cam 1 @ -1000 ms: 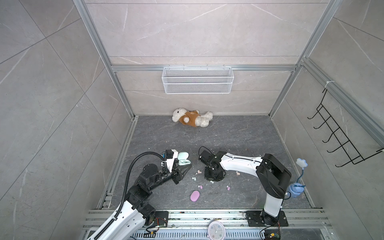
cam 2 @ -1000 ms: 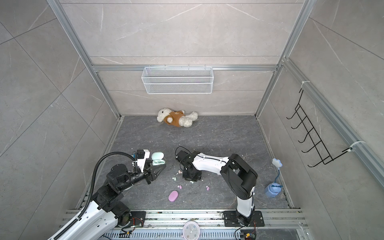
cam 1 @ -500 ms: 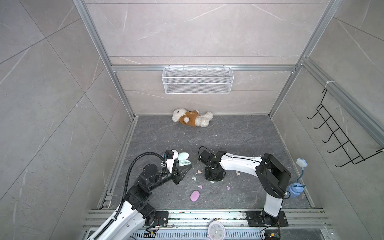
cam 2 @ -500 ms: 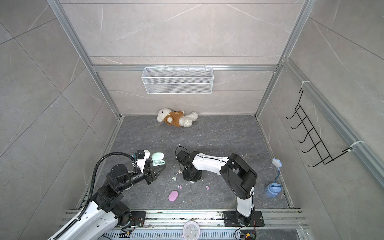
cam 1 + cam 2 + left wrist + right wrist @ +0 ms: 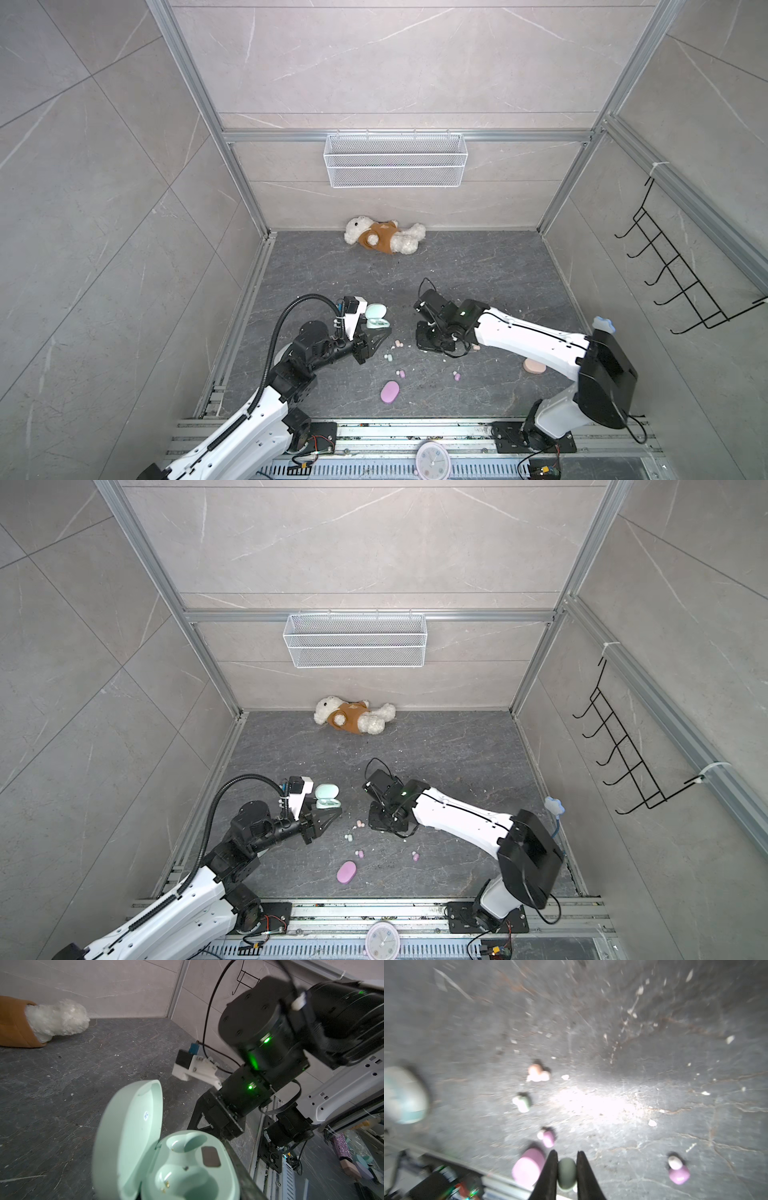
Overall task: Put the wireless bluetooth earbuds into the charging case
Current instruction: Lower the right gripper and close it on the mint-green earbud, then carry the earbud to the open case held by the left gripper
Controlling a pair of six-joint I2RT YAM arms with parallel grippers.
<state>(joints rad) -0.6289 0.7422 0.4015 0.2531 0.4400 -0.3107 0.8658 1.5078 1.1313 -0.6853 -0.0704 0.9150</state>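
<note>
**Mint-green bean-shaped earbud (image 5: 566, 1173) in the pinch**

Bud nipped between black fingertips of right gripper (image 5: 566, 1155), down by dark grey stone-look floor (image 5: 478, 270). Mint-green oval plastic charging case (image 5: 187, 1167) clamped in left gripper (image 5: 379, 331), lid up, both wells empty. Round white sticker (image 5: 146, 1115) inside lid; blue print unreadable. Loose on floor between arms: peach bud pair (image 5: 398, 343), second mint bud (image 5: 388, 357), one lilac bud (image 5: 401, 373), another lilac bud (image 5: 456, 376). Closed lilac oval case (image 5: 390, 392) near them.

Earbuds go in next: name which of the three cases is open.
The mint green case in the left end effector, lid raised; the lilac case and peach case lie shut.
</note>
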